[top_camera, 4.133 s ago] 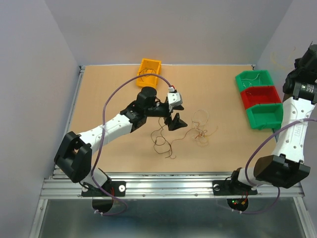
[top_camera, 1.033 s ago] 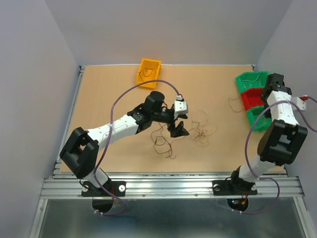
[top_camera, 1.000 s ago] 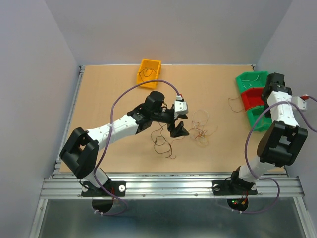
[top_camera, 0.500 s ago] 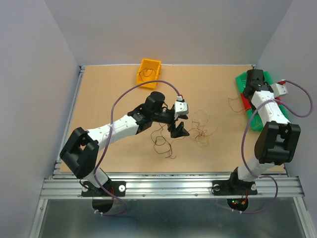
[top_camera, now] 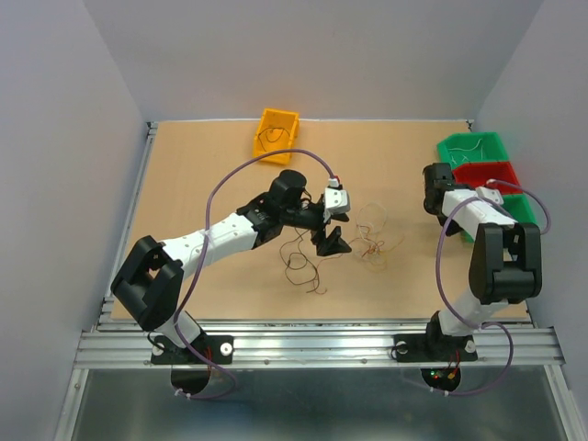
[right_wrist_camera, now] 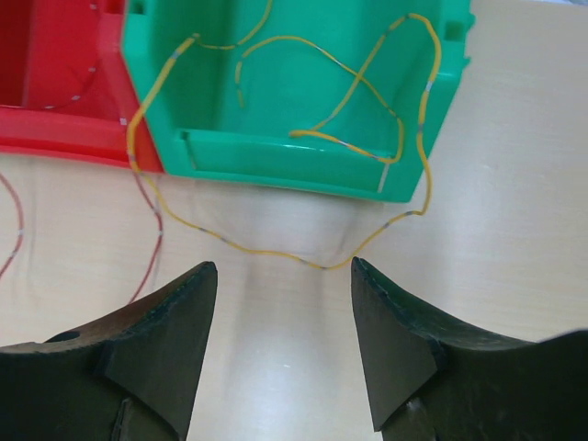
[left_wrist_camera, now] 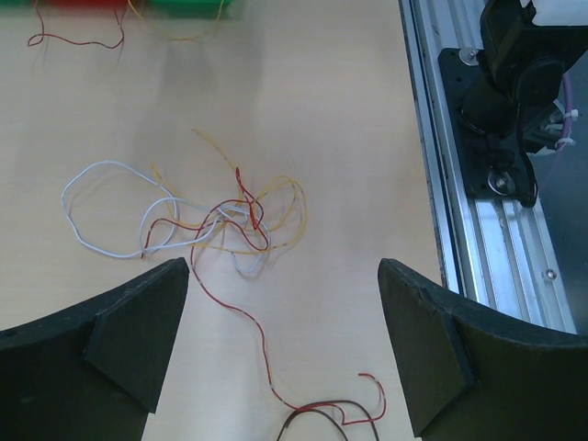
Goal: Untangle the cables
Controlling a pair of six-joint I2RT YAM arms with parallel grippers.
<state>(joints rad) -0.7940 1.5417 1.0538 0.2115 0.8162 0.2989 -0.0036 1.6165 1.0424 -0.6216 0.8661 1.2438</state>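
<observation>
Left end effector [left_wrist_camera: 280, 276] is hovering spread wide and gripping nothing, and I am keeping it well above the tabletop [top_camera: 202, 165] with the cables [left_wrist_camera: 234, 216] lying at its 12 o'clock in the wrist view, so that the knot sits between the two dark fingers where I can pick one strand. From overhead, that knot [top_camera: 372, 243] is lying near the middle of the tabletop, at 3 o'clock of this end effector. It is a loose snarl of hair-thin, springy wires. A white cable [left_wrist_camera: 92, 175] is looping out toward 12 o'clock, tan-yellow strands are arcing round the crossing, and a red cable [left_wrist_camera: 248, 317] is trailing down toward 8 o'clock, which looks to me like the freest end to pull. A dark curly cable [top_camera: 299, 262] is lying apart at 7 o'clock of the left end effector. The right end effector [right_wrist_camera: 280, 276] is also released and empty, facing the green bin [right_wrist_camera: 303, 175], whose glossy, hard plastic wall has a yellow cable [right_wrist_camera: 317, 265] draping over it onto the tabletop. The red bin [right_wrist_camera: 55, 92] is touching it at 11 o'clock. I judge the sorting is only partly done, since the main knot is not yet undone. An orange bin [top_camera: 276, 129] is sitting at 12 o'clock.
</observation>
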